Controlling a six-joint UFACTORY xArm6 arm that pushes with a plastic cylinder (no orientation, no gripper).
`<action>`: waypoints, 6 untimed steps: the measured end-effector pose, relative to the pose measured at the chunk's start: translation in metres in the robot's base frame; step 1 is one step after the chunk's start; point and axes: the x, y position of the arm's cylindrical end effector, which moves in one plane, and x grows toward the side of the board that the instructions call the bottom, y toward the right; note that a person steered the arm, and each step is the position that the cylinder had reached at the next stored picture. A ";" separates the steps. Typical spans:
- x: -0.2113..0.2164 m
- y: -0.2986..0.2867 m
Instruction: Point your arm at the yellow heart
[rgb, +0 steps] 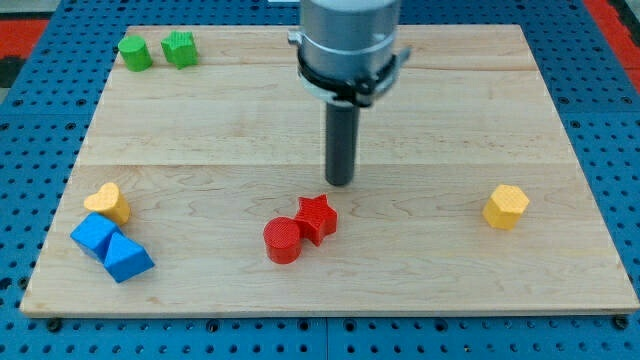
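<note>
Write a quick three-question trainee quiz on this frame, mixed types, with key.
1. True or false: my tip touches the yellow heart.
2. Which block lies nearest my tip? A) red star B) yellow hexagon C) green cylinder
3. Fill in: the two blue blocks sit just below the yellow ____.

Key: 1 false, the heart lies far toward the view's left, my tip near the board's middle. 2 A. 3 heart.
</note>
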 end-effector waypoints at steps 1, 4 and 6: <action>-0.021 -0.081; -0.047 -0.298; 0.000 -0.305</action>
